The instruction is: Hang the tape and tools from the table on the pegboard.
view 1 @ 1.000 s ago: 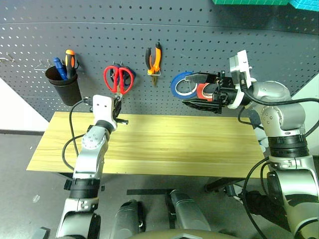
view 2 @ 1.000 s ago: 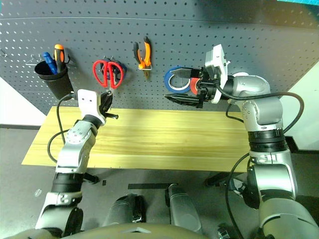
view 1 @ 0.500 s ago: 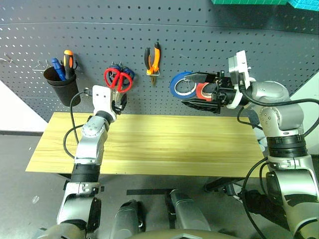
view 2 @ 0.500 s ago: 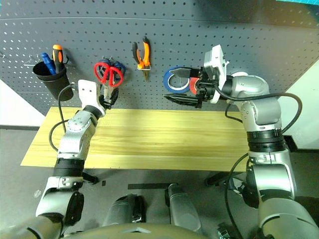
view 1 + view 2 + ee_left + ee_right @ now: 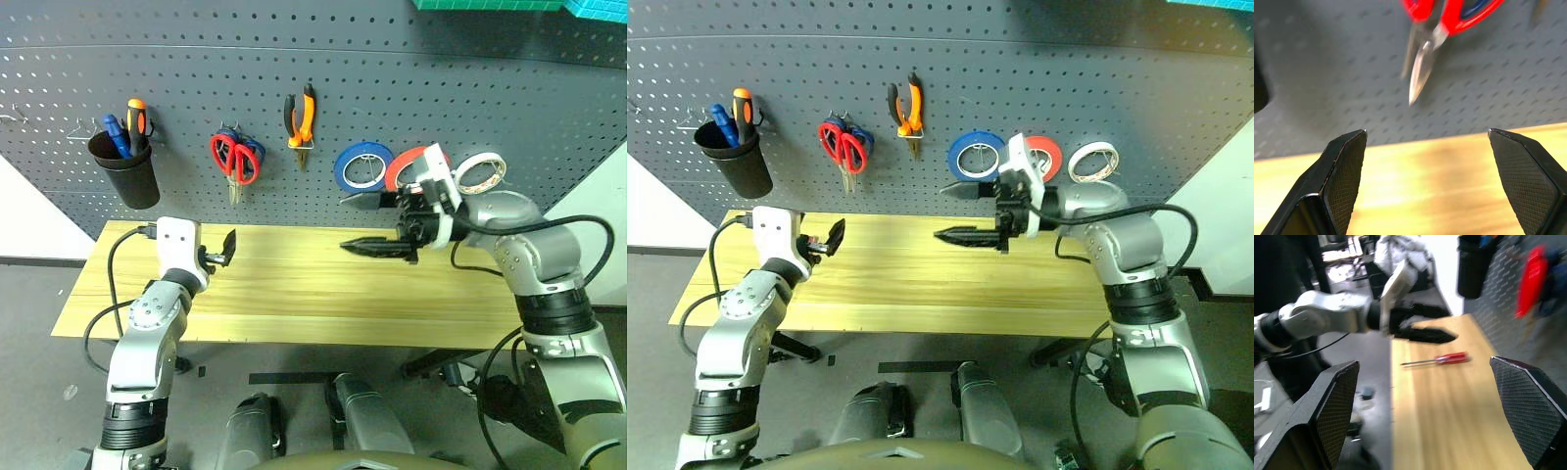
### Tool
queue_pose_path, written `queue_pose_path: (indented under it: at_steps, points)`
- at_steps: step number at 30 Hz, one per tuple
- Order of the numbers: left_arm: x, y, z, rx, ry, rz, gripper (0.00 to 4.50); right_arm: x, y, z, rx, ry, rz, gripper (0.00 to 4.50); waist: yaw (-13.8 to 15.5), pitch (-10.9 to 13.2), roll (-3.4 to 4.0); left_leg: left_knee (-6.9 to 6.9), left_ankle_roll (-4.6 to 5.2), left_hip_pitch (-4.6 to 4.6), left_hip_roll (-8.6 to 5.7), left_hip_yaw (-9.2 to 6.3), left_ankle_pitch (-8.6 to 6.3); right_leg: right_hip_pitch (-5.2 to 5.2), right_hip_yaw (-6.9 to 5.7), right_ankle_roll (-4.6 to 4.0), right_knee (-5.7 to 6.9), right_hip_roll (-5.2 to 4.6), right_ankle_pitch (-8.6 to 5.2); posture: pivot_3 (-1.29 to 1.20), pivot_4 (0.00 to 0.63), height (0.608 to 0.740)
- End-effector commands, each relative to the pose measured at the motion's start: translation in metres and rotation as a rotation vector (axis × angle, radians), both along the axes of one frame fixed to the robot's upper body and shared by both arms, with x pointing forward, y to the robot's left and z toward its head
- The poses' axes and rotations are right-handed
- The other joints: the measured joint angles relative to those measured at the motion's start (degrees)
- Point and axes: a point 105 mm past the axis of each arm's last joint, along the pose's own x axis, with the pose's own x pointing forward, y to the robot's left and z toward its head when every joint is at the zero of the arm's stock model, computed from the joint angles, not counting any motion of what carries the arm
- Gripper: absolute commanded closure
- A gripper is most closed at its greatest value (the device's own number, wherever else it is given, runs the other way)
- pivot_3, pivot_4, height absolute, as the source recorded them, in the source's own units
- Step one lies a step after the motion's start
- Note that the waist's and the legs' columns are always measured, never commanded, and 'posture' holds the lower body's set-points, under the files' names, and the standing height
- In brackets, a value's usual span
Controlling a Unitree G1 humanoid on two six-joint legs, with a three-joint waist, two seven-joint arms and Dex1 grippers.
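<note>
Tools first: the left tool sits low over the left end of the desk, its two black fingers spread wide with nothing between them, pointing at the pegboard. The right tool hangs over the middle of the desk, aimed toward the left one, released and empty too. Right above the left tool, the red-handled scissors hang on the pegboard, blades down, with blue-handled scissors tucked behind them. Next along are the pliers, hooked up with orange-and-black handles. Further right there's the blue roll, the red-orange roll partly behind the right arm, and the whitish tape, all on hooks. The black cup at far left holds blue and orange screwdrivers. From the right wrist view, the small red-handled screwdriver lies flat on the desk, just beside the left tool.
</note>
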Motion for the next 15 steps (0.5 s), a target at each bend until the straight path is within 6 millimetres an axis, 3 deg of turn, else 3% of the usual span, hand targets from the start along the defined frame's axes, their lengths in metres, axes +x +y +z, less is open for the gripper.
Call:
queue_pose_path:
  at_steps: [1,4,10,15]
  points:
    - [0.003,0.013,0.006,0.064,-0.007,0.006,0.34,-0.009,0.016,-0.003,-0.004,-0.026,0.030,0.00,0.18,0.00,0.00,0.00,0.00,0.00,0.00,0.01,0.00,0.00,0.00,0.00,0.00,0.00,0.00,0.00,0.137,0.734]
    - [0.008,0.031,-0.003,0.067,0.035,0.058,0.34,-0.007,0.026,-0.018,-0.062,-0.031,0.029,0.00,0.89,0.00,0.00,0.00,0.00,0.00,0.00,0.08,0.00,-0.01,-0.01,-0.04,-0.03,-0.01,0.00,0.00,0.145,0.734]
    - [0.025,0.052,-0.014,0.090,0.205,0.126,0.34,0.036,0.038,-0.037,-0.138,-0.017,-0.133,0.00,1.67,0.05,0.01,0.00,0.00,-0.04,-0.01,0.08,0.00,-0.05,-0.04,-0.24,-0.03,-0.03,-0.08,0.01,0.194,0.734]
    - [0.029,0.060,-0.017,0.063,0.286,0.130,0.34,0.041,0.040,-0.041,-0.139,0.016,-0.134,0.00,2.80,0.69,0.26,-0.08,0.13,-0.13,-0.01,0.07,-0.08,-0.12,-0.08,-0.25,-0.17,-0.10,-0.12,0.03,0.274,0.734]
